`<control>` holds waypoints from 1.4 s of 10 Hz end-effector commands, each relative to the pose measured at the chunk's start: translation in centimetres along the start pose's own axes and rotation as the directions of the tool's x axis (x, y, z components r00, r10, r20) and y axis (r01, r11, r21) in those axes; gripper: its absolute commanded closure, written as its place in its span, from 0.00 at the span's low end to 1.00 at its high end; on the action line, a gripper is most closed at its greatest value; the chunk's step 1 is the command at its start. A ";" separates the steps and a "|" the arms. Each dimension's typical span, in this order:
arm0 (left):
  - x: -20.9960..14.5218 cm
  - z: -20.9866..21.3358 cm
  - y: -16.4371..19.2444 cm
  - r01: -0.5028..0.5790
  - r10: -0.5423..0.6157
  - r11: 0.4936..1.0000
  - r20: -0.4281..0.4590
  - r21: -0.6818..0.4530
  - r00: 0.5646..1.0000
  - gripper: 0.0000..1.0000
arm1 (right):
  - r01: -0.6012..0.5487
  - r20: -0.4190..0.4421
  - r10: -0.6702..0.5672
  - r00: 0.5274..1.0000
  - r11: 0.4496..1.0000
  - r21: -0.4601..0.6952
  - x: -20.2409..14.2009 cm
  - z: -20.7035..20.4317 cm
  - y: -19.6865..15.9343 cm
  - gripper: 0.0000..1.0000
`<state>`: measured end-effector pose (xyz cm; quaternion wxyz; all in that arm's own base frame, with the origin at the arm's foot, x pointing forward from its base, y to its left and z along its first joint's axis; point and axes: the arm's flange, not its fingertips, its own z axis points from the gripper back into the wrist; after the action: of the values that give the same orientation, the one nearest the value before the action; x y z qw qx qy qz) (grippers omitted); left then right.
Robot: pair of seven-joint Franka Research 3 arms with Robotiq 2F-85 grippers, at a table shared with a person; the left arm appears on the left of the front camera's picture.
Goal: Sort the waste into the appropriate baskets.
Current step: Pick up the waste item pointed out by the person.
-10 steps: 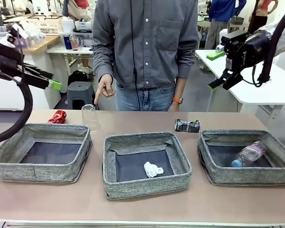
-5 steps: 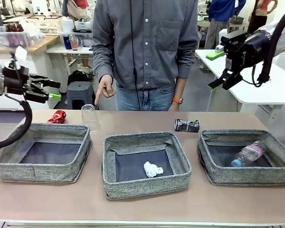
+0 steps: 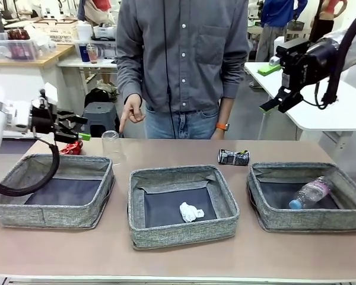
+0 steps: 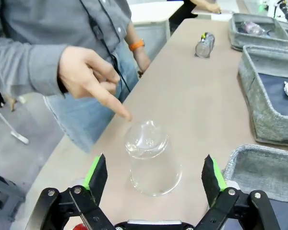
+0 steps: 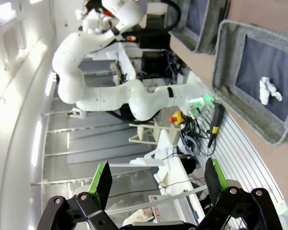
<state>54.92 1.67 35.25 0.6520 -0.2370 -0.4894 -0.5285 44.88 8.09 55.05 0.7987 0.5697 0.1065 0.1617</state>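
Observation:
An upturned clear plastic cup [image 3: 111, 146] stands on the table behind the left basket [image 3: 50, 209]. My left gripper [image 3: 78, 127] hovers open just left of it. In the left wrist view the cup [image 4: 151, 158] sits ahead between the open fingers, untouched, with my left gripper [image 4: 153, 170] low over the table. The person's hand [image 3: 129, 111] points a finger down at the cup. A crushed red can [image 3: 72, 147] lies by the left gripper. A dark-silver can [image 3: 234, 157] lies behind the gap between the middle basket and the right basket [image 3: 308, 221], which holds the bottle [image 3: 311, 192]. The tissue [image 3: 191, 212] lies in the middle basket [image 3: 184, 233]. My right gripper [image 3: 279, 102] hangs open high at the right.
The person stands at the far edge of the table. The right wrist view looks sideways over my open right gripper [image 5: 158, 176] at the middle basket [image 5: 221, 62] with the tissue [image 5: 269, 90]. Bare table runs in front of the baskets.
My left gripper has come down and moved right, from high at the left to beside the cup. The right arm has not moved.

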 end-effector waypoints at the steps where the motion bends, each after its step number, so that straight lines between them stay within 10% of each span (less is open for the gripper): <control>1: 0.9 1.1 -0.2 0.030 -0.030 0.999 0.018 0.018 0.999 0.00 | -0.027 0.010 0.027 1.000 1.000 0.015 -0.2 -0.2 0.1 0.00; 14: -3.4 -6.1 4.5 -0.087 0.083 0.993 -0.054 -0.077 0.995 0.00 | -0.027 0.010 0.027 1.000 1.000 0.015 -0.2 -0.2 0.1 0.00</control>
<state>60.65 -0.20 30.56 0.6699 -0.2687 -0.4492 -0.5266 44.87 8.07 55.06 0.7987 0.5698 0.1062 0.1616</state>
